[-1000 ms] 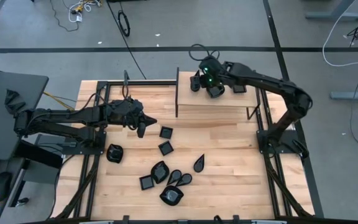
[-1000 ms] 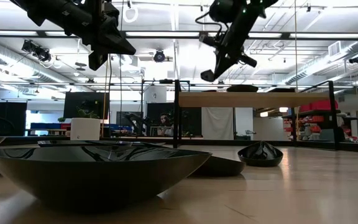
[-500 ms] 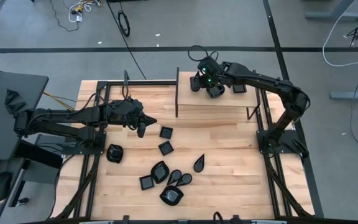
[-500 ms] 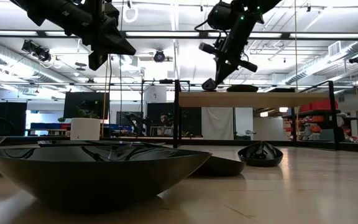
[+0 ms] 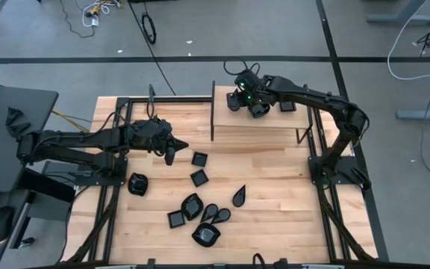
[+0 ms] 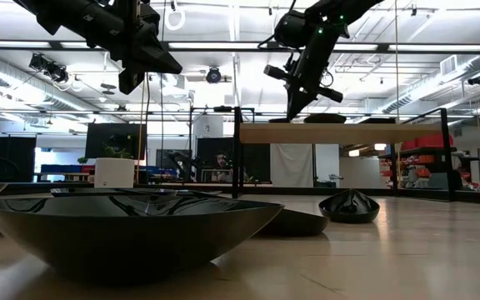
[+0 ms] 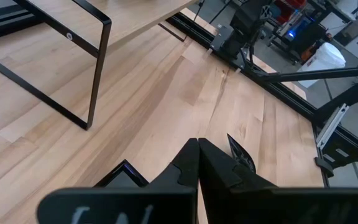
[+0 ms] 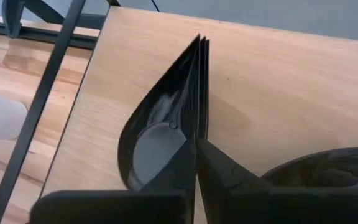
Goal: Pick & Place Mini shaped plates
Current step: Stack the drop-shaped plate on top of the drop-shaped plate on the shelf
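Several glossy black mini plates lie flat on the table (image 5: pixel 275 194), among them square ones (image 5: pixel 199 158) and a teardrop (image 5: pixel 239 196). Two more (image 5: pixel 287 106) sit on the raised wooden shelf (image 5: pixel 267 127) at the far side. My right gripper (image 5: pixel 235 101) is over the shelf's left end, shut on a teardrop plate (image 8: pixel 157 127). My left gripper (image 5: pixel 169 155) hangs shut above the table (image 7: pixel 197 149), beside the square plates and touching nothing. My right gripper (image 8: pixel 196 152) pinches the teardrop plate by its rim (image 8: pixel 199 93), on one long side, between the two fingers. The fingers lie along that edge, toward the pointed tip (image 8: pixel 201 40). The plate is just above the shelf top (image 6: pixel 292 115); whether it rests there I cannot tell.
A round black plate (image 8: pixel 328 168) sits on the shelf right beside the held one. The shelf's black metal legs (image 5: pixel 213 112) stand on the table. A white pot (image 6: pixel 115 172) is at the far left. A large plate (image 6: pixel 123 229) fills the low view's foreground.
My right gripper has carried the teardrop plate a little toward the table's left and down to the shelf top, tipping its fingers steeper. The left arm has kept still.
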Tool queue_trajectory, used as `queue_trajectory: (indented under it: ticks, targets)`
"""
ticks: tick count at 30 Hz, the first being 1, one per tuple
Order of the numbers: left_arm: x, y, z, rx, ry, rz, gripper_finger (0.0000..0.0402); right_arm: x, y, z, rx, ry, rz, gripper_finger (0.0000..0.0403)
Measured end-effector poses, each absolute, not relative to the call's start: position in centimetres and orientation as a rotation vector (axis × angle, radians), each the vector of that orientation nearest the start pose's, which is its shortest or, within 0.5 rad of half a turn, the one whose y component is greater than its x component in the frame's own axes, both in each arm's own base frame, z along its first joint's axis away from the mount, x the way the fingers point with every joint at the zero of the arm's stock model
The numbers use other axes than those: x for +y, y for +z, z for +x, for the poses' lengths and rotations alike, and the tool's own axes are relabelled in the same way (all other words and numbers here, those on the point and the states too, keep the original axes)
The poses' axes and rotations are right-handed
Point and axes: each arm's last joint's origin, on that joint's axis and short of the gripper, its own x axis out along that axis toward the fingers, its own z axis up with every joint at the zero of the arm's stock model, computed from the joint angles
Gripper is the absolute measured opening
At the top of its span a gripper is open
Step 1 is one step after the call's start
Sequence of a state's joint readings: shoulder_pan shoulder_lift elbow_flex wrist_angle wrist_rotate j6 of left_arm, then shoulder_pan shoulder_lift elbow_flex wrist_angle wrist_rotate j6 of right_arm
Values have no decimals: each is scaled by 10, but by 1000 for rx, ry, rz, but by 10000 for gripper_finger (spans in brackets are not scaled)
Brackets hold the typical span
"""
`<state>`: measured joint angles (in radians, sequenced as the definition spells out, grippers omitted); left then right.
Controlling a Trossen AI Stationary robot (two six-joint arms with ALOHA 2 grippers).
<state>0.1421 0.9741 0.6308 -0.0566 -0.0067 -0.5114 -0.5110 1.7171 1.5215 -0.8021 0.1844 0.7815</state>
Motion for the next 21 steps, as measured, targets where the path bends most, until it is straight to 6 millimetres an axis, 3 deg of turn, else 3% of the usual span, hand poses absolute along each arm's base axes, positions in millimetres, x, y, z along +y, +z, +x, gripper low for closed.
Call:
queue_trajectory:
  ticks: [5,15,18,21]
  targets:
    - [30,258,209,354,244,-531,7,-182,295,315,708,-995,838,35]
    - [30,258,209,354,243,-532,7,-173,326,310,598,-870,755,149]
    - [30,258,209,354,243,-532,7,-165,331,315,591,-739,763,154]
    - [30,258,209,354,245,-531,7,-158,328,319,633,-654,763,133]
